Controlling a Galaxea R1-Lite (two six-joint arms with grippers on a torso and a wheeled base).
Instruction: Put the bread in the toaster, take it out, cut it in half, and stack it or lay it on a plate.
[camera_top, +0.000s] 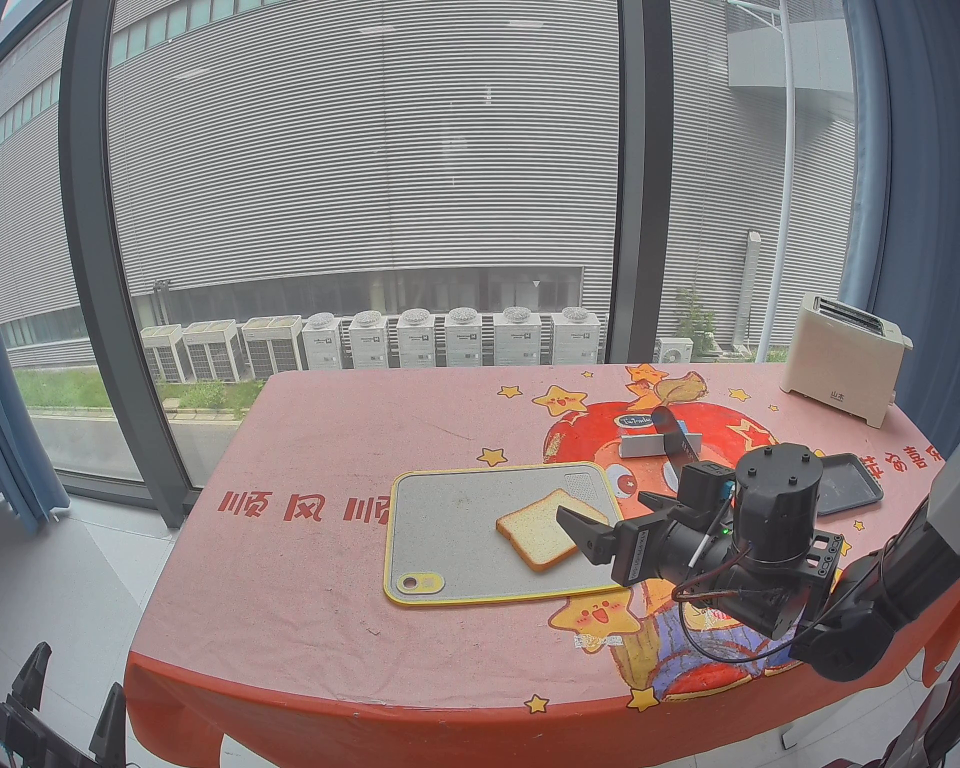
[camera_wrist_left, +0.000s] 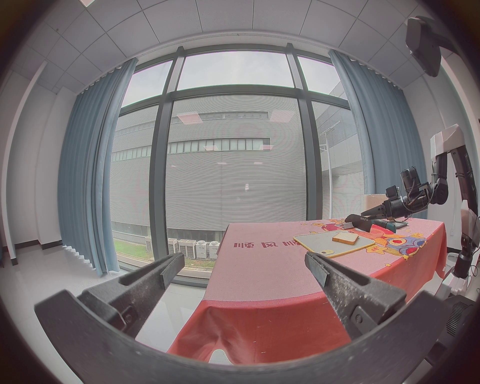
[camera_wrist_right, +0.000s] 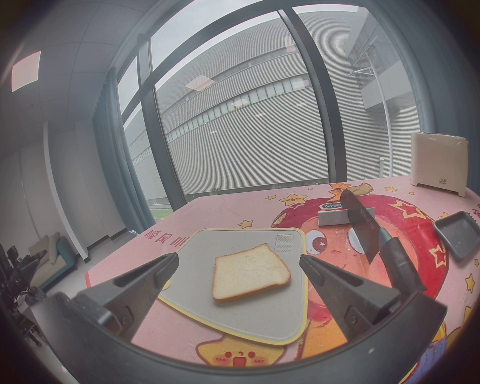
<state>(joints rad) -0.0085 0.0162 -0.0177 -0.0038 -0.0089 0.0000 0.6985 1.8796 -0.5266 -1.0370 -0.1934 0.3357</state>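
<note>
On the cutting board (camera_top: 450, 540), the bread (camera_top: 538, 530) lay flat near my right gripper (camera_top: 602, 505), whose fingers stood spread and empty, so I judged a low, level approach, pinching one crust edge lightly, best before lifting toward the toaster (camera_top: 843, 358).

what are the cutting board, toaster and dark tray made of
Cutting board: likely plastic, matte speckled grey with a yellow rim. Toaster: smooth cream shell, probably plastic or painted metal; the look leaves it open. Tray: dark grey with a faint sheen, possibly plastic or coated metal.
</note>
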